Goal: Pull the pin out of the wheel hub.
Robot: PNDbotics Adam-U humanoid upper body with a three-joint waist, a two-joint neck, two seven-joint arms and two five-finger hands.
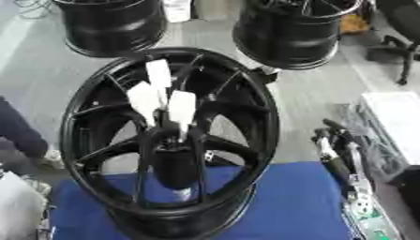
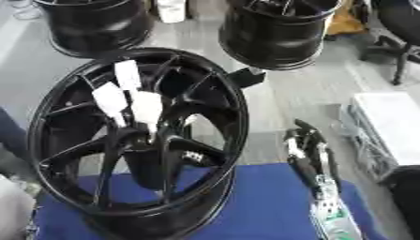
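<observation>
The landmark here is the big black wheel hub (image 1: 168, 140), standing tilted on its edge on a blue counter (image 1: 287, 206), its open spoked face turned up toward the camera. To the left of the hub, at the frame's edge, a dark sleeve or trouser leg (image 1: 16, 129) of a person shows, and below it a pale grey shape (image 1: 18, 206) that cannot be made out. Inside the hub, just above its centre, three white tabs (image 1: 160, 93) stick up in a loose cluster from between the spokes; they appear to be the ends of the pins, though where each one seats in the centre is lost in the dark. Behind the hub, on the grey floor, stand two more black rims: one (image 1: 111, 23) up and to its left, the other (image 1: 295, 30) up and to its right. Right of the hub, near the counter's right edge, the robot's right hand (image 2: 308, 157) rises on its black and silver arm, well apart from the hub and touching nothing; its fingers point forward and look straight and relaxed, holding nothing. Farther right of the hub sits a white box-like thing (image 1: 393, 117). The left hand shows in neither view.
</observation>
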